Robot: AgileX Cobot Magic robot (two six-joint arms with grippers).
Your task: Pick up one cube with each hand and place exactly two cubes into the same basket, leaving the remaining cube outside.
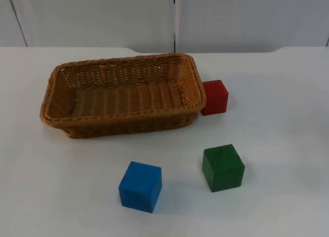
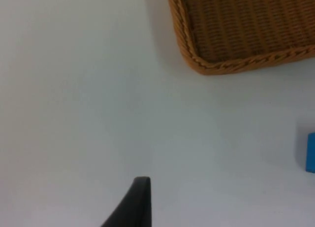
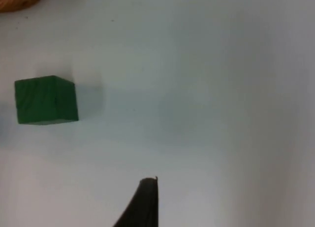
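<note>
A woven brown basket (image 1: pixel 60 117) stands at the back left of the table with nothing inside. A red cube (image 1: pixel 215 97) rests against its right end. A blue cube (image 1: pixel 140 186) and a green cube (image 1: pixel 223 167) sit apart on the table in front of the basket. My left gripper (image 2: pixel 140 197) hangs over bare table beside a basket corner (image 2: pixel 204 67), with an edge of the blue cube (image 2: pixel 310 153) off to one side. My right gripper (image 3: pixel 146 200) hangs over bare table some way from the green cube (image 3: pixel 46 100), touching nothing.
The white table (image 1: pixel 288 144) ends at a grey partition wall (image 1: pixel 247 18) behind the basket. Open table lies to the right of the cubes and along the front edge.
</note>
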